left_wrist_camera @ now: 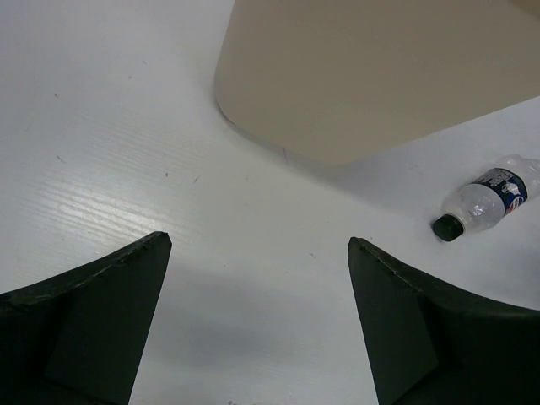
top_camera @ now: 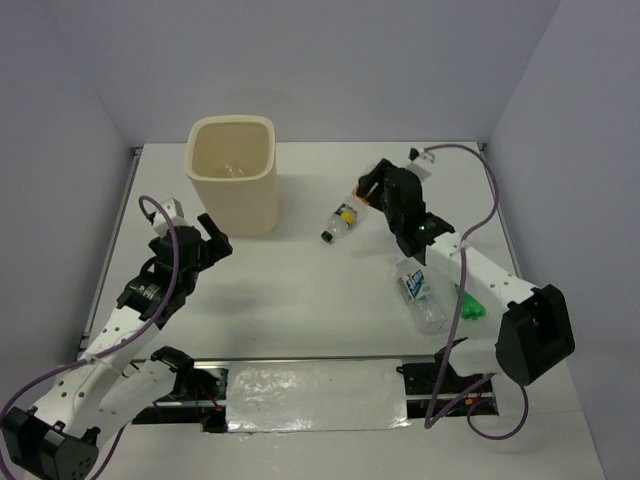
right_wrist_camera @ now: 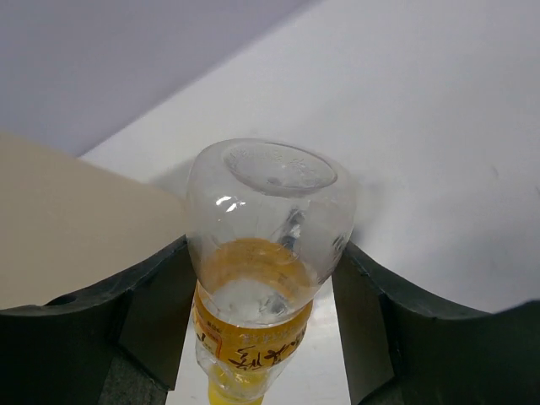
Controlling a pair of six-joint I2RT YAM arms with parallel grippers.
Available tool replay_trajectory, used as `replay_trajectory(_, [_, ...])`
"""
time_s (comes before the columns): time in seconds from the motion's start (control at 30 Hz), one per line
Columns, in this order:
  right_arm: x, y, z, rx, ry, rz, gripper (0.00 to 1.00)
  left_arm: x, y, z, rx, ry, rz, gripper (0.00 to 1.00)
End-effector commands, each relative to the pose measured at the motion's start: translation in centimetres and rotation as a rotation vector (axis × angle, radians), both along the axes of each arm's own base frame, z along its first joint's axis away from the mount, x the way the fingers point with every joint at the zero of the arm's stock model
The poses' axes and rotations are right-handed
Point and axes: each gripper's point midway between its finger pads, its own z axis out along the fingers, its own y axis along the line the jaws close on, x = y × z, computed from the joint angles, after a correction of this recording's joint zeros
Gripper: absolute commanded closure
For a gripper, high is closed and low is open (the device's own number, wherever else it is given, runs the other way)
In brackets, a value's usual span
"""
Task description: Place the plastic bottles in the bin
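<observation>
— Starting overhead: what lies where?
— The bin (top_camera: pixel 232 170) stands at the far side, left of centre. A black-capped bottle (top_camera: pixel 340 222) lies near its right. A blue-labelled bottle (top_camera: pixel 420 298) and a green bottle (top_camera: pixel 472 310) lie beside the right arm (top_camera: pixel 485 272).
— Left wrist view?
— The left gripper (left_wrist_camera: pixel 257 245) is wide open and empty, above the table (left_wrist_camera: pixel 126 126).
— Right wrist view?
— The right gripper (right_wrist_camera: pixel 266 253) is closed on the orange-labelled bottle (right_wrist_camera: pixel 261 211), with the bin just left.

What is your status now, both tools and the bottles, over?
Left tool open, empty. Right tool closed on orange bottle. Bin upright, bottle not yet in. Blue-label bottle lies loose near bin.
</observation>
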Motion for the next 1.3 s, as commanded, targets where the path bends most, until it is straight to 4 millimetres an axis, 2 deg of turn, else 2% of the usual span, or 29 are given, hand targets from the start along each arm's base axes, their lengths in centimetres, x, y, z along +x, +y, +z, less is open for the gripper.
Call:
replay_trajectory(0.0, [0.8,5.4,13.2,-0.136,-0.366,0.225,0.63,0.2,0.2,0.7,-0.003,-0.042,0.006,0.01])
replay_trajectory(0.03, [0.8,6.8,15.8,-0.145,-0.446,0.255,0.63,0.3,0.2,0.7,-0.004,-0.043,0.007,0.01])
replay_trajectory(0.07, [1.4,8.6,16.0,-0.184,-0.463,0.299,0.62,0.3,0.2,0.7,-0.005,-0.044,0.005,0.01])
replay_trajectory(0.1, [1.5,10.1,19.8,-0.184,-0.543,0.318,0.62,0.3,0.2,0.8,-0.005,-0.045,0.005,0.01])
replay_trajectory(0.13, [1.0,12.3,21.5,-0.221,-0.603,0.358,0.62,0.3,0.2,0.7,-0.004,-0.042,0.003,0.01])
replay_trajectory(0.2, [2.2,15.5,23.9,-0.246,-0.674,0.374,0.62,0.2,0.2,0.7,-0.005,-0.039,0.001,0.01])
replay_trajectory(0.27, [2.8,18.1,25.3,-0.242,-0.707,0.393,0.61,0.1,0.1,0.7,-0.007,-0.037,-0.005,0.01])
replay_trajectory(0.3, [3.9,19.9,26.4,-0.228,-0.732,0.396,0.6,0.0,0.2,0.5,-0.006,-0.035,-0.003,0.01])
replay_trajectory(0.33, [4.3,20.9,26.8,-0.222,-0.736,0.399,0.6,0.0,0.3,0.5,-0.007,-0.036,-0.002,0.01])
replay_trajectory(0.37, [5.9,22.8,24.5,-0.243,-0.707,0.412,0.58,-0.1,0.3,0.5,-0.007,-0.037,0.0,0.01])
replay_trajectory(0.4, [6.1,23.3,27.1,-0.213,-0.757,0.397,0.57,-0.2,0.4,0.4,-0.005,-0.035,0.001,0.01])
replay_trajectory(0.43, [6.6,24.1,27.1,-0.215,-0.756,0.399,0.57,-0.2,0.5,0.6,-0.006,-0.038,0.004,0.01])
replay_trajectory(0.47, [8.1,26.0,24.3,-0.242,-0.716,0.416,0.57,-0.2,0.4,0.6,-0.006,-0.039,0.002,0.01])
replay_trajectory(0.5, [8.1,26.4,27.1,-0.216,-0.765,0.405,0.57,-0.2,0.5,0.7,-0.006,-0.041,0.003,0.01])
replay_trajectory(0.53, [8.4,27.0,27.0,-0.221,-0.762,0.413,0.57,-0.3,0.5,0.8,-0.006,-0.042,0.005,0.01])
replay_trajectory(0.57, [9.2,28.3,24.5,-0.25,-0.714,0.436,0.54,-0.3,0.6,0.8,-0.005,-0.045,0.007,0.01])
replay_trajectory(0.6, [9.0,28.6,25.3,-0.237,-0.725,0.439,0.51,-0.3,0.7,0.7,-0.005,-0.043,0.012,0.01])
replay_trajectory(0.67, [8.6,28.8,25.4,-0.228,-0.731,0.445,0.42,-0.4,0.8,0.6,-0.005,-0.042,0.016,0.01])
replay_trajectory(0.7, [8.5,29.0,24.0,-0.24,-0.71,0.455,0.38,-0.4,0.9,0.6,-0.002,-0.043,0.018,0.01])
replay_trajectory(0.73, [8.3,29.0,24.2,-0.232,-0.722,0.455,0.27,-0.4,0.9,0.6,-0.002,-0.041,0.018,0.01])
replay_trajectory(0.77, [7.8,28.5,25.0,-0.224,-0.733,0.453,0.23,-0.4,0.8,0.6,-0.004,-0.042,0.016,0.01])
replay_trajectory(0.83, [7.6,28.5,24.5,-0.251,-0.709,0.475,0.13,-0.3,0.7,0.6,-0.007,-0.045,0.011,0.01])
replay_trajectory(0.87, [7.3,28.3,25.2,-0.249,-0.712,0.475,0.05,-0.3,0.7,0.5,-0.005,-0.042,0.009,0.01])
replay_trajectory(0.9, [7.1,28.3,25.2,-0.253,-0.706,0.484,0.02,-0.3,0.7,0.5,-0.005,-0.039,0.011,0.01])
replay_trajectory(1.03, [6.2,27.4,25.9,-0.256,-0.705,0.495,0.0,-0.3,0.7,0.4,-0.002,-0.032,0.011,0.01])
replay_trajectory(1.17, [6.0,26.7,24.7,-0.266,-0.659,0.491,0.0,-0.3,0.6,0.5,-0.006,-0.035,0.004,0.01])
replay_trajectory(1.23, [5.7,26.1,25.3,-0.265,-0.66,0.478,0.0,-0.4,0.6,0.6,-0.008,-0.04,0.0,0.01])
replay_trajectory(1.27, [5.6,25.9,24.9,-0.269,-0.648,0.477,0.0,-0.4,0.6,0.6,-0.007,-0.04,0.0,0.01])
